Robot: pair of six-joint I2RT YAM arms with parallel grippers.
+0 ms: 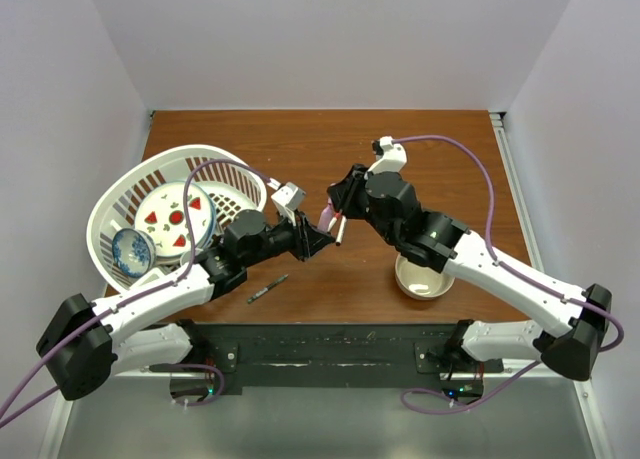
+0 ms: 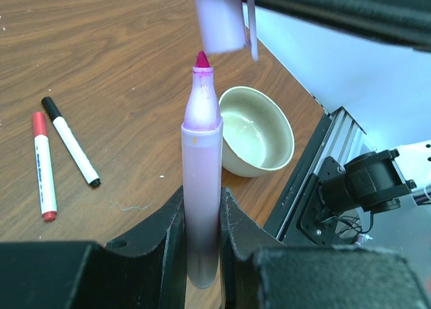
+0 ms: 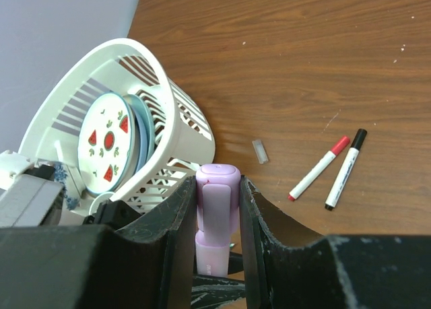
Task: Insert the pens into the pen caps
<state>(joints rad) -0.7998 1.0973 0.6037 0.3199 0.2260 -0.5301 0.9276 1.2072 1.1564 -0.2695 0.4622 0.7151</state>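
The left gripper (image 2: 202, 211) is clamped on the pink pen (image 2: 201, 147), tail buried between the jaws, barrel upright, magenta tip aimed at the pale pink cap (image 2: 221, 19) just beyond, not touching. The right gripper (image 3: 217, 194) pinches that cap, its top cropped here; the white pens (image 2: 73, 147) lie flat farther off.

White arm links (image 1: 150, 307), black joints (image 1: 75, 351), purple cables (image 1: 440, 137)

Both arms stretch inward from their bases, wrists angled toward each other. The left hand (image 1: 318, 241) grips a pen (image 2: 201, 174), close to the right hand (image 1: 343, 201), which grips a cap (image 3: 217, 194).
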